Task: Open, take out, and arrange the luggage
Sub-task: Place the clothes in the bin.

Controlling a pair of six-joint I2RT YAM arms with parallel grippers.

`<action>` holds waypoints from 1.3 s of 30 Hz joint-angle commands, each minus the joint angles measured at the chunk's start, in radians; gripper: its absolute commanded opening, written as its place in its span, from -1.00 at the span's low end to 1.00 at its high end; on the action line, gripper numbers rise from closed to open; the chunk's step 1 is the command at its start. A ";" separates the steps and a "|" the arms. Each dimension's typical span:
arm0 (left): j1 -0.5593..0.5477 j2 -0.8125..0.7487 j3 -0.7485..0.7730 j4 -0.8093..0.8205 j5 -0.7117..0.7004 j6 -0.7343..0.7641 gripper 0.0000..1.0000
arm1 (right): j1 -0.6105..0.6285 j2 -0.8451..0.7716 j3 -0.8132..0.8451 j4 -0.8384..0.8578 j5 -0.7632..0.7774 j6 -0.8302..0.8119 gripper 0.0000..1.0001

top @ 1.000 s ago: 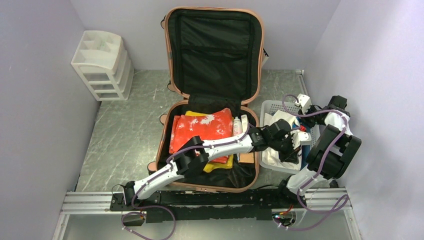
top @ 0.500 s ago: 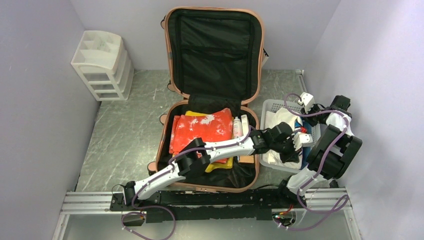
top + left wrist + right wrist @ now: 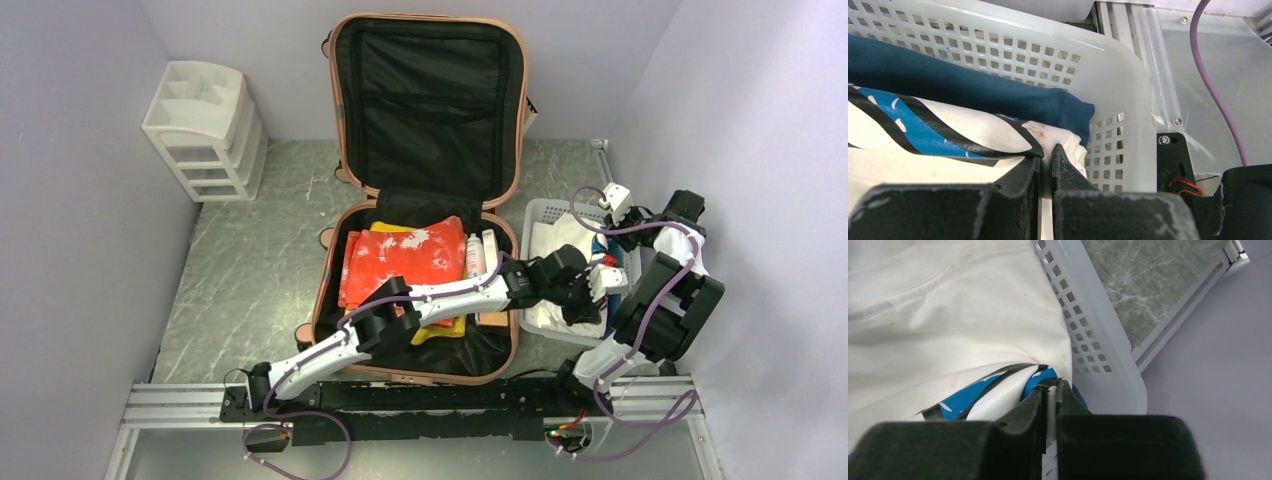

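Note:
The luggage (image 3: 430,100), a salmon-pink suitcase, lies open with its black-lined lid upright; folded orange-red clothes (image 3: 405,255) fill its base. To its right stands a white perforated basket (image 3: 540,212) holding a white garment with blue and black stripes (image 3: 923,130) over a navy cloth (image 3: 948,85). My left gripper (image 3: 1047,155) reaches across the suitcase into the basket's near end (image 3: 583,305) and is shut on a white fold of that garment. My right gripper (image 3: 1052,387) is also inside the basket, shut on the same striped garment's edge by the basket wall (image 3: 1098,340).
A white drawer organiser (image 3: 205,130) stands at the back left against the wall. Small bottles (image 3: 480,250) and a yellow cloth (image 3: 445,328) lie in the suitcase base. The right wall is close behind the basket and the right arm (image 3: 665,310).
Both grippers have shifted slightly to the right inside the basket, still pinching the garment. The cloth lies almost as before.

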 commanded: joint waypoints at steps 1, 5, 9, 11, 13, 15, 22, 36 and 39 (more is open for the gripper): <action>-0.059 0.016 0.053 0.035 0.102 -0.008 -0.83 | -0.014 -0.008 0.055 0.089 -0.019 -0.040 -0.69; -0.058 0.006 0.056 0.017 0.082 0.005 0.22 | -0.019 -0.041 0.028 0.094 0.013 -0.060 0.98; -0.037 -0.026 0.088 0.016 0.130 -0.018 0.93 | -0.065 -0.130 0.014 0.168 -0.029 0.022 1.00; -0.019 -0.052 0.124 0.016 0.182 -0.027 0.93 | -0.071 -0.176 0.033 0.169 -0.022 0.058 1.00; 0.000 -0.084 0.153 0.015 0.233 -0.030 0.93 | -0.070 -0.205 0.071 0.134 -0.018 0.080 1.00; 0.024 -0.118 0.170 -0.005 0.227 -0.019 0.93 | -0.070 -0.232 0.099 0.128 -0.015 0.146 1.00; 0.159 -0.323 0.049 -0.142 0.032 0.229 0.93 | -0.017 -0.349 0.061 -0.054 -0.075 0.136 0.99; 0.579 -1.074 -0.912 -0.373 -0.177 0.536 0.93 | 0.168 -0.342 -0.251 0.117 0.392 0.360 -0.75; 0.602 -1.203 -1.063 -0.372 -0.200 0.611 0.93 | 0.169 -0.366 -0.289 0.174 0.467 0.364 -0.71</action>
